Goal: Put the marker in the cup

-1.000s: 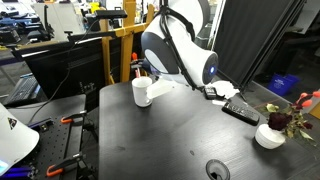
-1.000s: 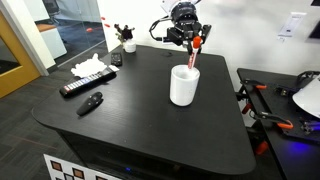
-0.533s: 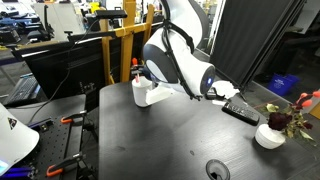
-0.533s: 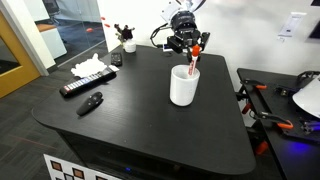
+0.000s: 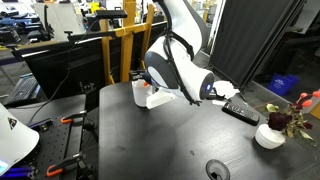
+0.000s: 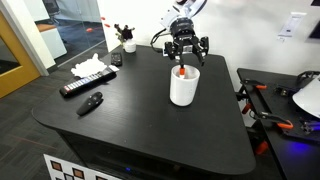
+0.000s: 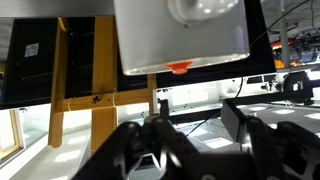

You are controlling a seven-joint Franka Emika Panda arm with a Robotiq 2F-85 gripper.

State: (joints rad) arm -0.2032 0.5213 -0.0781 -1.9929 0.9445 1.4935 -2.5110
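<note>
The white cup stands on the black table in both exterior views, partly hidden by the arm in one of them. The marker stands inside the cup with only its red-orange cap showing above the rim. My gripper hangs just above the cup, open and empty, one finger right above the cap. In the wrist view the cup fills the top, the cap pokes past its rim, and my spread fingers hold nothing.
A black remote, a small black object and crumpled white paper lie on the table away from the cup. A flowered white bowl sits near a far edge. A round disc is set in the tabletop.
The gripper held the marker tilted above the cup rim. It has since opened, the marker has dropped into the cup, and the gripper now sits centred above it.
</note>
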